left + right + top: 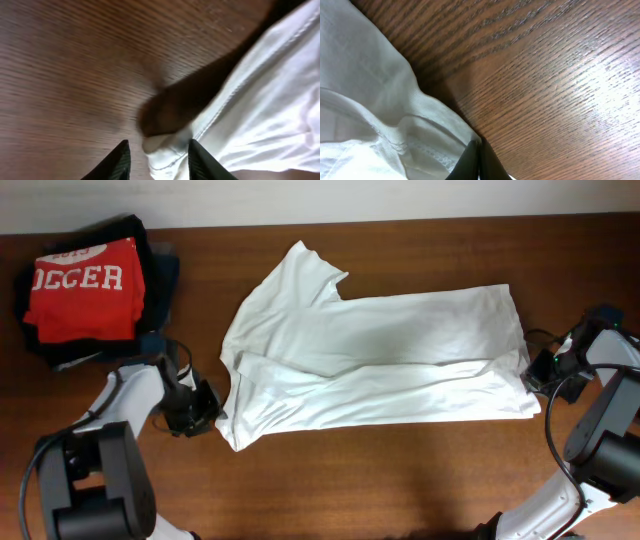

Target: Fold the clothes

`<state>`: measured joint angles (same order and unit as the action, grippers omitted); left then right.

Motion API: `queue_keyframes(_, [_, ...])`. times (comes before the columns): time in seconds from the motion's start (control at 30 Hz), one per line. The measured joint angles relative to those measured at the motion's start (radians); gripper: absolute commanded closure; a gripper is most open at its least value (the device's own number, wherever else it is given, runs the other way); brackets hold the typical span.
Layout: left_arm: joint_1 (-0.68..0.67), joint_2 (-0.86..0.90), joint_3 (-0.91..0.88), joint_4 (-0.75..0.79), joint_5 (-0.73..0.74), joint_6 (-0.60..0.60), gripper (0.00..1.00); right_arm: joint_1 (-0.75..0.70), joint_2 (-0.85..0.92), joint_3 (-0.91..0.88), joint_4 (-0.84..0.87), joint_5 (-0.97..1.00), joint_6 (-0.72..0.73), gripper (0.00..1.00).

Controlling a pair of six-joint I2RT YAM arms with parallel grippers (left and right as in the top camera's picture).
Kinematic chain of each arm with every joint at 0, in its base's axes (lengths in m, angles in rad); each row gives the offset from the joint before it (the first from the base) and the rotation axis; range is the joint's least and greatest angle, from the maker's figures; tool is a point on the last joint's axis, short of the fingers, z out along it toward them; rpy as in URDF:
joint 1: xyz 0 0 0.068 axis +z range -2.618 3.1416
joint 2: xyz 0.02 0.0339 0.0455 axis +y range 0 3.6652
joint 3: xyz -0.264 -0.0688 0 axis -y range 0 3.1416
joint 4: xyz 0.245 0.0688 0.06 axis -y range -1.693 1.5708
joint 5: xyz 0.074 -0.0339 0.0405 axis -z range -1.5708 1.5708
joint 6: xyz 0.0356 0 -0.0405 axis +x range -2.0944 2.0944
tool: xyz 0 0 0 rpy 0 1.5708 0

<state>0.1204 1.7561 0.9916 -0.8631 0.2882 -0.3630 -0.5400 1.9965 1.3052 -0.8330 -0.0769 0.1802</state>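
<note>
Overhead view: brown wood-grain table (400, 480), with the white short-sleeved cotton T-shirt (380, 360) spread across its middle. Long axis runs side to side between the two arms. The near long edge is doubled over, and one sleeve sticks out toward the far left.

Far left corner: red shirt with white block letters (85, 290) on top of dark navy garments (160, 270), well apart from the work.

Left arm (130, 395) is bent low, its wrist pointing right at the T-shirt's near-left corner. Right arm (610, 410) is bent low and reaches left to the near-right corner. Each arm is nearest its own end.

Left gripper (205, 408): the left wrist view shows the fingers spread, with the hem corner (165, 150) lying between them on the table, not clamped. The rest of the cloth runs up and to the right.

Right gripper (540, 370): the right wrist view shows the fingertips (472, 157) pressed together, with the hem edge drawn in to them, seemingly pinched. The cloth trails off to the left.

Judgement: the next fold turns on both ends lifting together along that long axis, so the left fingers need to close first.
</note>
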Motion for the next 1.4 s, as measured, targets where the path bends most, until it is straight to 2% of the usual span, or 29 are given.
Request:
queue_keyframes(0.03, [-0.006,0.0,0.0,0.0,-0.034,0.0,0.81,0.0,0.0,0.0,0.0,0.0,0.0,0.95])
queue_keyframes(0.1, [-0.006,0.0,0.0,0.0,-0.062,-0.002,0.82,0.0,0.0,0.0,0.0,0.0,-0.001,0.95])
queue_keyframes(0.13, [-0.006,0.0,0.0,0.001,-0.066,0.0,0.72,0.0,0.0,0.0,0.0,0.0,0.0,0.94])
queue_keyframes(0.17, [-0.009,0.0,0.0,0.008,-0.069,0.0,0.67,0.0,0.0,0.0,0.0,0.0,0.0,0.94])
queue_keyframes(0.23, [-0.018,0.0,0.0,0.011,-0.072,-0.003,0.66,0.0,0.0,0.0,0.0,0.0,0.0,0.94])
queue_keyframes(0.3, [-0.047,0.0,-0.002,0.028,-0.076,0.0,0.55,0.0,0.0,0.0,0.0,0.0,-0.001,0.94])
queue_keyframes(0.33, [-0.072,0.0,-0.005,0.047,-0.086,0.007,0.53,0.0,0.0,0.0,0.0,0.0,0.0,0.94])
queue_keyframes(0.37, [-0.095,0.0,-0.006,0.056,-0.1,0.015,0.55,0.0,0.0,0.0,0.0,0.0,0.0,0.94])
queue_keyframes(0.4, [-0.102,0.0,-0.007,0.06,-0.108,0.023,0.64,0.0,0.0,0.0,0.0,0.0,-0.001,0.94])
queue_keyframes(0.57, [-0.118,0.0,-0.018,0.065,-0.173,0.037,0.98,0.0,0.0,0.0,0.0,0.0,0.0,0.96])
queue_keyframes(0.77, [-0.122,0.0,-0.018,0.095,-0.219,0.038,0.98,0.0,0.0,0.0,0.027,0.0,-0.024,0.96])
queue_keyframes(0.8, [-0.124,0.0,-0.018,0.094,-0.22,0.038,0.99,-0.001,0.001,0.0,0.045,0.0,-0.027,0.77])
queue_keyframes(0.83, [-0.125,0.0,-0.018,0.095,-0.222,0.038,0.98,-0.005,0.002,0.0,0.06,0.0,-0.026,0.78])
queue_keyframes(0.87, [-0.125,0.0,-0.018,0.095,-0.222,0.038,0.98,-0.014,0.003,0.0,0.065,-0.018,-0.028,0.96])
queue_keyframes(1.0, [-0.125,0.0,-0.018,0.095,-0.222,0.038,0.99,-0.067,0.006,0.002,0.048,-0.039,-0.029,0.96])
queue_keyframes(1.03, [-0.125,0.0,-0.018,0.096,-0.222,0.038,0.99,-0.068,0.006,0.002,0.048,-0.044,-0.029,0.9])
queue_keyframes(1.07, [-0.125,0.0,-0.018,0.097,-0.222,0.038,0.98,-0.068,0.006,0.002,0.05,-0.055,-0.026,0.8])
queue_keyframes(1.23, [-0.125,0.0,-0.018,0.097,-0.222,0.038,0.98,-0.069,0.01,0.008,0.061,-0.116,-0.031,0.79])
queue_keyframes(1.4, [-0.125,0.0,-0.019,0.097,-0.222,0.038,0.98,-0.07,0.019,0.167,-0.088,-0.187,-0.119,0.77])
